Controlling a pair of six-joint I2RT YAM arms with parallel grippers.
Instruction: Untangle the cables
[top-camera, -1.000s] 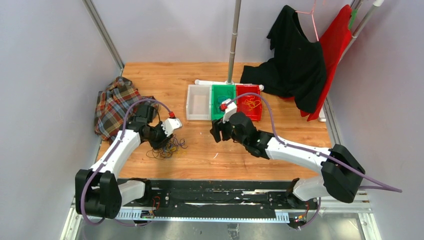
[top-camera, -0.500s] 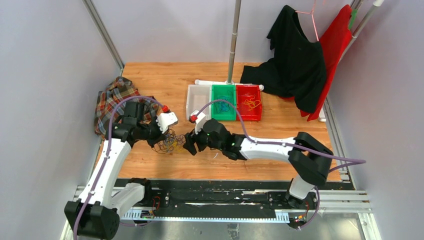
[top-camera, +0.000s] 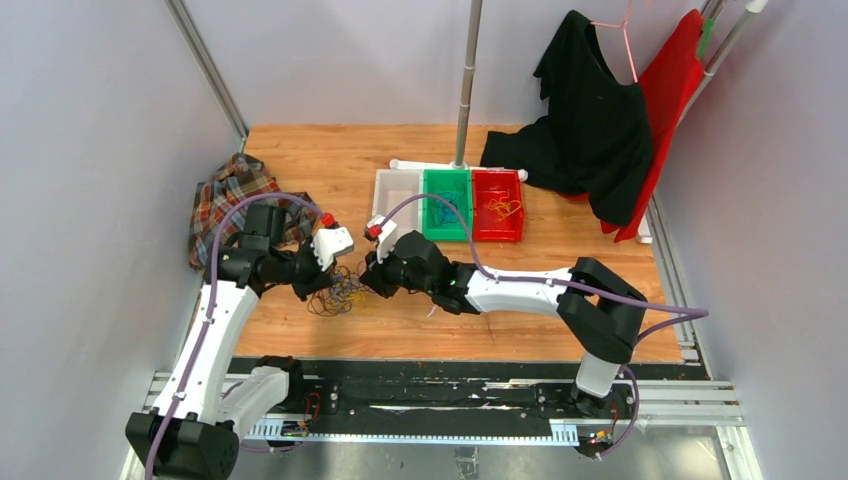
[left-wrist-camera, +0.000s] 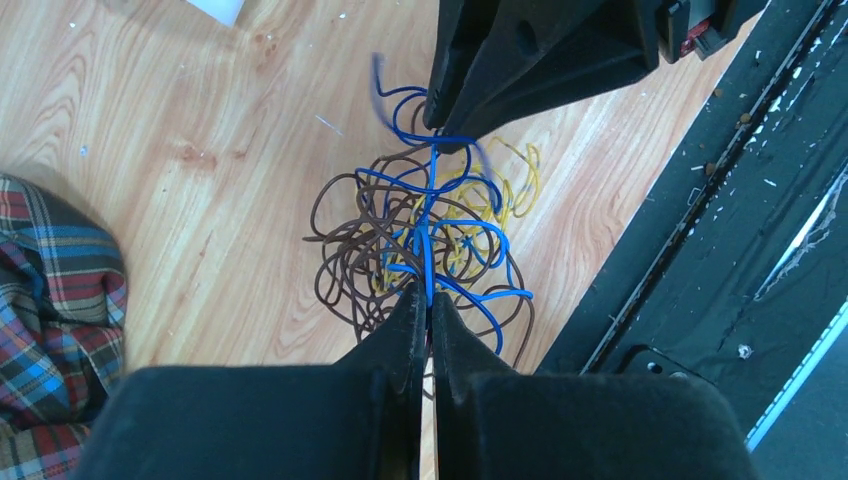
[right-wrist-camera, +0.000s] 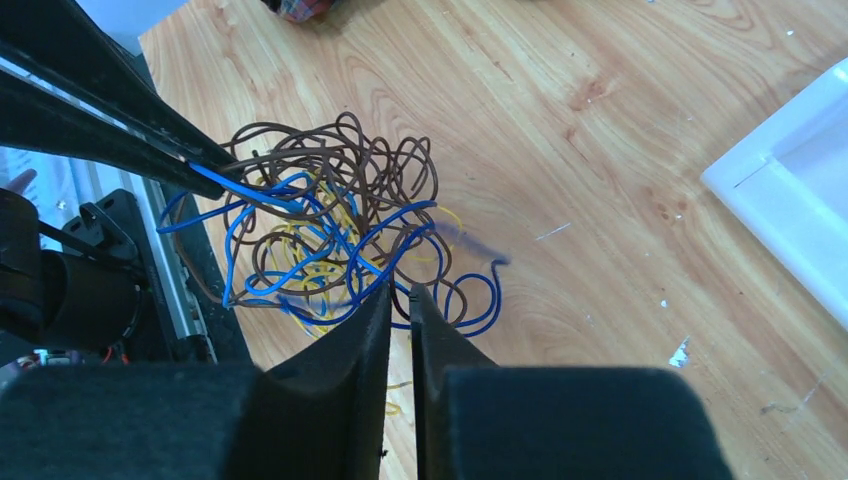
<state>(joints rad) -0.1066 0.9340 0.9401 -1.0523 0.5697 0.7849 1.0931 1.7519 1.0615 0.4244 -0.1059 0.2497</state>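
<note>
Both pinching blue strands, left hand (left-wrist-camera: 428, 305) and right hand (right-wrist-camera: 400, 295): yank now and the cables (left-wrist-camera: 420, 235) could cinch tighter.

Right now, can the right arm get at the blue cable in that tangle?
Likely yes: the right gripper looks pinched on a strand of the blue cable, with nothing blocking it.

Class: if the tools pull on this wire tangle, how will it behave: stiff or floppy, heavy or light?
Probably floppy: the wire tangle lies in thin loose curls. Likely light, so it may drag along whole. The blue wire pinched by the left tool and right tool threads through brown loops, so expect snagging.
</note>
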